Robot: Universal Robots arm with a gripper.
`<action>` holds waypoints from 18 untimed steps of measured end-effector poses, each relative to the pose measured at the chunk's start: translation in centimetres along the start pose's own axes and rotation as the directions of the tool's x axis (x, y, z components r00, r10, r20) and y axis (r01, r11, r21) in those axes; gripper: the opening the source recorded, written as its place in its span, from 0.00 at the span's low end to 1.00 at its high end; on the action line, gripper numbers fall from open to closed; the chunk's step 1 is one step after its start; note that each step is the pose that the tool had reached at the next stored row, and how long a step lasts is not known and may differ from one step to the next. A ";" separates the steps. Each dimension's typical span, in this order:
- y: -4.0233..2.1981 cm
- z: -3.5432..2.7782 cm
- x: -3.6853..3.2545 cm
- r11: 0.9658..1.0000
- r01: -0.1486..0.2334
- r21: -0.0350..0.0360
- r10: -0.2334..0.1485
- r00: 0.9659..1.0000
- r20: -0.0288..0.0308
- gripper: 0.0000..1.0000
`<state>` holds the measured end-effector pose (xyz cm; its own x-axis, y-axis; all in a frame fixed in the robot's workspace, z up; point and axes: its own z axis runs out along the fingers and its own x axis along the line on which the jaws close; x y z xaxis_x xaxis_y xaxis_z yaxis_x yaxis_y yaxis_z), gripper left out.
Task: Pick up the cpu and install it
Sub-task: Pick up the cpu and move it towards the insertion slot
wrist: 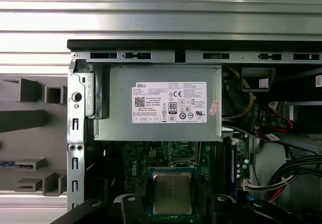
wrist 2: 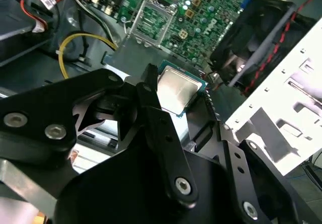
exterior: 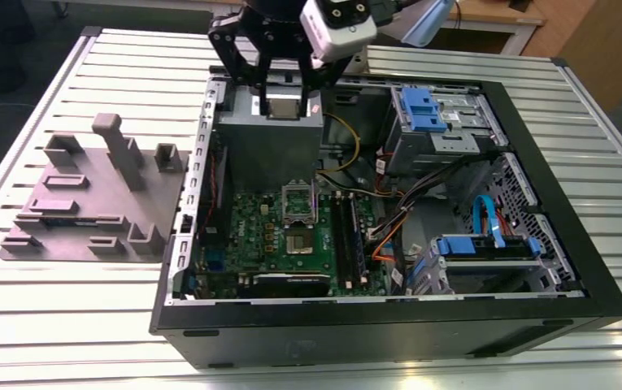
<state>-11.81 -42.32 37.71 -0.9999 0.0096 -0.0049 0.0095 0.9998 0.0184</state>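
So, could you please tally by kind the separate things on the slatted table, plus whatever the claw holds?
Open computer case: 1
Grey fixture block: 1
cpu, held in the claw: 1
Total: 3

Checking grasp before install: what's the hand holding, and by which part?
The cpu, pinched at two opposite edges by the hand.

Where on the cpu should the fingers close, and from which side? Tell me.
Grip the cpu by two opposite edges, coming straight down from above. It is a thin, flat square, lid up, so only its edges offer purchase. The gripper appears closed on it in just this way.
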 end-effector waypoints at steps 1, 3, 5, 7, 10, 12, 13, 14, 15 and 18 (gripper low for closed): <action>0.00 0.01 -0.26 1.000 0.000 0.000 0.000 1.000 0.000 0.47; 0.01 0.03 -0.67 1.000 0.000 0.000 0.000 1.000 0.000 0.47; 0.01 0.05 -1.02 1.000 0.000 0.000 0.000 1.000 0.000 0.47; -0.02 0.09 -1.17 1.000 0.000 0.000 0.000 1.000 0.000 0.47; -0.05 0.10 -1.21 1.000 0.000 0.000 0.000 1.000 0.000 0.47; -0.05 0.10 -1.22 1.000 0.000 0.000 0.000 1.000 0.000 0.47; -0.06 0.11 -1.22 1.000 0.000 0.000 0.000 1.000 0.000 0.47; -0.09 0.11 -1.22 1.000 0.000 0.000 0.000 1.000 0.000 0.47; -0.15 0.11 -1.23 1.000 0.000 0.000 0.000 1.000 0.000 0.47; -0.36 0.11 -1.22 1.000 0.000 0.000 0.000 1.000 0.000 0.47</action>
<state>-10.59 -42.69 37.59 -0.9999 0.0097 -0.0049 0.0096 0.9998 0.0183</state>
